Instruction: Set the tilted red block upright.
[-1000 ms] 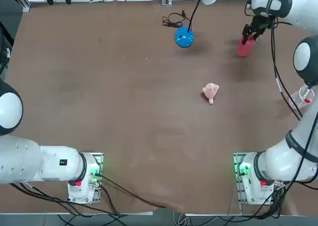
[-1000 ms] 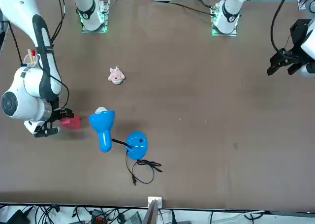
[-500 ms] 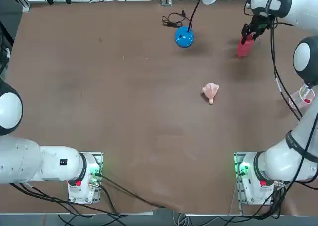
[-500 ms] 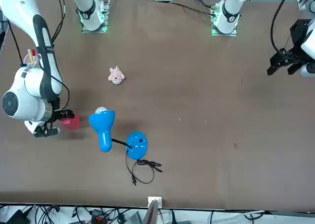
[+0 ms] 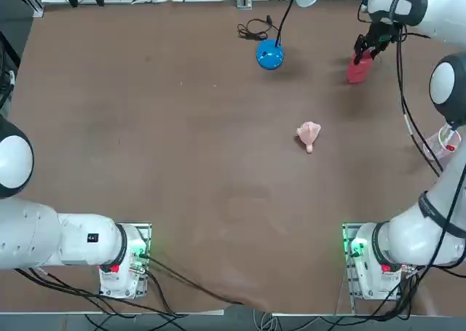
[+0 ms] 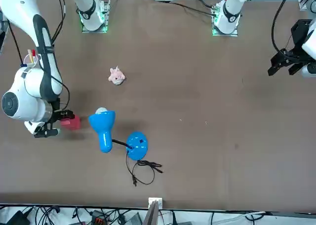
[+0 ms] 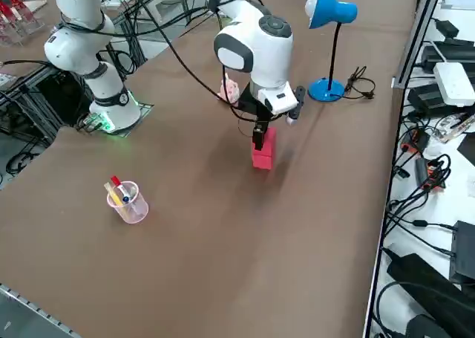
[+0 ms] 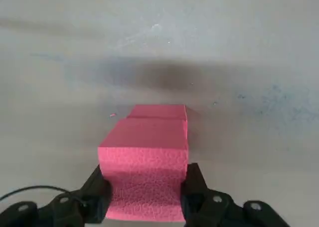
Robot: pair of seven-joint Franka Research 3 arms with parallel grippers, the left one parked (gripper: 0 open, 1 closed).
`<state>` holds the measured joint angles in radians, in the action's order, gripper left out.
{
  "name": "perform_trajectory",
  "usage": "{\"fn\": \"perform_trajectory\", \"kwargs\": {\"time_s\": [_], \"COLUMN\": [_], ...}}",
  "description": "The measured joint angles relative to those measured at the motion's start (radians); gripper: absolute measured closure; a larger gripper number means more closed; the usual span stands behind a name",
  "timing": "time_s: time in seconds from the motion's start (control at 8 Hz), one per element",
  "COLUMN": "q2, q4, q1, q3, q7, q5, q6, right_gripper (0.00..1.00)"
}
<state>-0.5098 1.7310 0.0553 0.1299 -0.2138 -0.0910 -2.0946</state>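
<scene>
The right end effector (image 8: 145, 197) is closed on the red block (image 8: 144, 159), one finger against each side, at the surface's (image 7: 189, 256) far right part, well apart from the blue lamp (image 7: 332, 11). The block looks light and stiff enough, perhaps foam with slight give, its pebbled face offering decent friction. Hardly fragile; a moderate squeeze across opposite sides, near the upper end, should suit turning it upright.

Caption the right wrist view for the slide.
Right tool gripping the red block between its two fingers, above the tabletop.
</scene>
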Motion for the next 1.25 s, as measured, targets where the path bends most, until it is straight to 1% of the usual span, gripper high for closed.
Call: {"fn": "perform_trajectory", "kwargs": {"time_s": [1.25], "q2": [0.003], "q4": [0.001], "q1": [-0.001], "q3": [0.001], "q7": [0.004], "q5": [0.0], "q6": [0.0], "right_gripper": [0.29]}}
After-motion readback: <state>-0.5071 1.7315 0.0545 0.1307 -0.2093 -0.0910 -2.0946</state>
